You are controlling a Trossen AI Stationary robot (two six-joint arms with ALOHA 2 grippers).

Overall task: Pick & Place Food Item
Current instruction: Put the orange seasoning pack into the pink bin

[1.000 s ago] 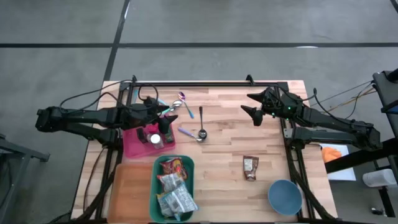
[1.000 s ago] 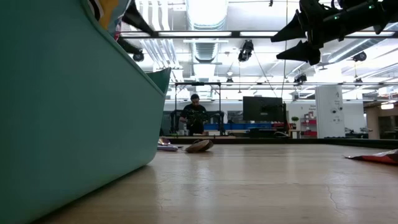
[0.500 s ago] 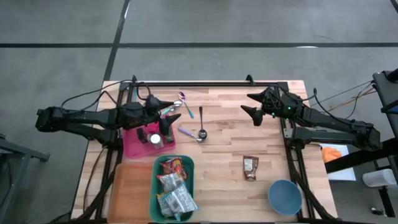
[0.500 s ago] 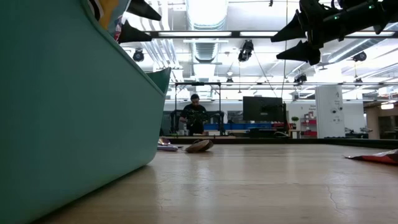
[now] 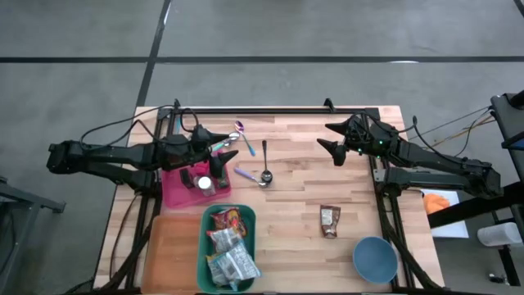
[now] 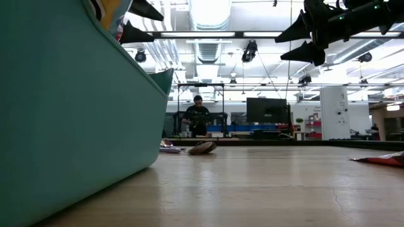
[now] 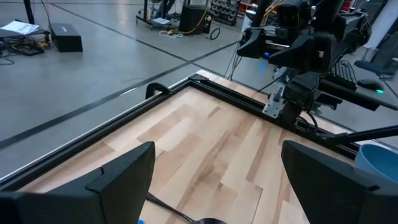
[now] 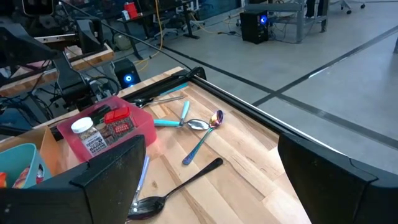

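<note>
On the near right part of the wooden table (image 5: 295,197) lies the one loose snack packet (image 5: 329,220), flat on the boards and well apart from both arms, and we take it for the food item still to be moved. We judge that we are at the very start of a pick: nothing is held, and both arms hang above the far half of the table. Our right gripper (image 5: 333,141) hovers far right with its jaws spread wide and empty; our left gripper (image 5: 221,146) hovers far left over the pink bin (image 5: 173,188), jaws likewise released and empty. The next move, as we read it, calls for the right arm to swing toward the near edge, come down over the packet and close on it, then carry it left to the teal tray (image 5: 228,247), which already holds several packets (the likely goal, though we cannot be sure). Little stands in the way on that path: the blue bowl (image 5: 375,258) sits just near and right of the packet, close enough to mind on the descent. Between the arms lie a black spoon (image 5: 265,164) and a few coloured spoons (image 5: 239,135), and bottles (image 5: 214,174) stand in the pink bin, all clear of the route. A thin, flat packet may be awkward to pinch off the boards.
</note>
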